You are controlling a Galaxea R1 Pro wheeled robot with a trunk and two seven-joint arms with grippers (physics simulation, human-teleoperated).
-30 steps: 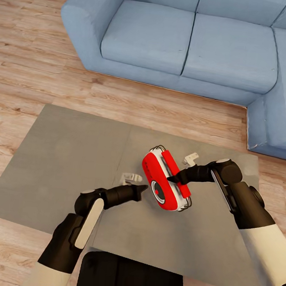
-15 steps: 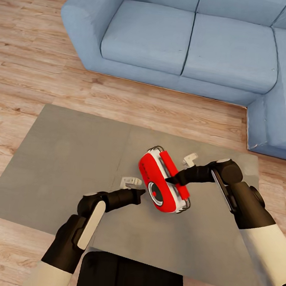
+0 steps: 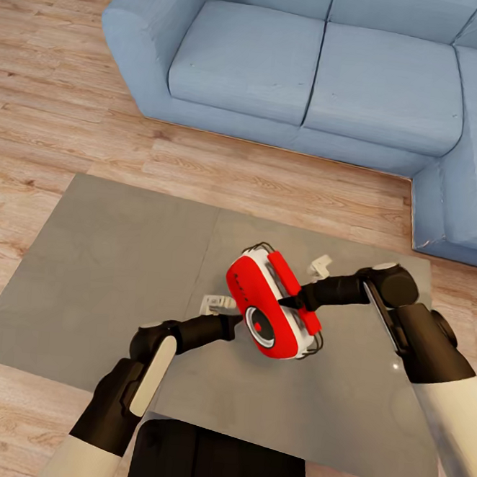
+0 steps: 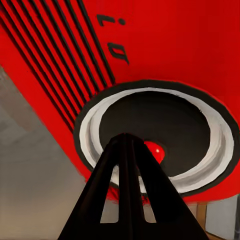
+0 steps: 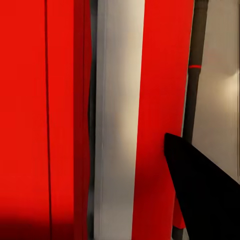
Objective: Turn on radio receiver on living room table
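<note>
Left gripper (image 3: 233, 321) is clenched, its two fingers pressed together into a single dark tip; in the left wrist view that tip (image 4: 127, 142) sits at the black round dial (image 4: 160, 135) on the red face, just beside the dial's small red centre button (image 4: 156, 151). Right gripper (image 3: 289, 299) has its tip against the opposite side of the radio receiver (image 3: 269, 312), on the red band along its edge; whether its fingers are parted or closed cannot be told, since the right wrist view shows just one dark finger (image 5: 200, 190) over red and white trim. Radio receiver is tilted above the table (image 3: 107, 256), near the middle seam, between the two grippers. Thin wire handle (image 3: 263, 247) shows at its far end. Two small white objects (image 3: 217, 303) lie on the table, one by each gripper. Blue sofa (image 3: 319, 65) stands beyond the table on light wood floor (image 3: 53, 128).
</note>
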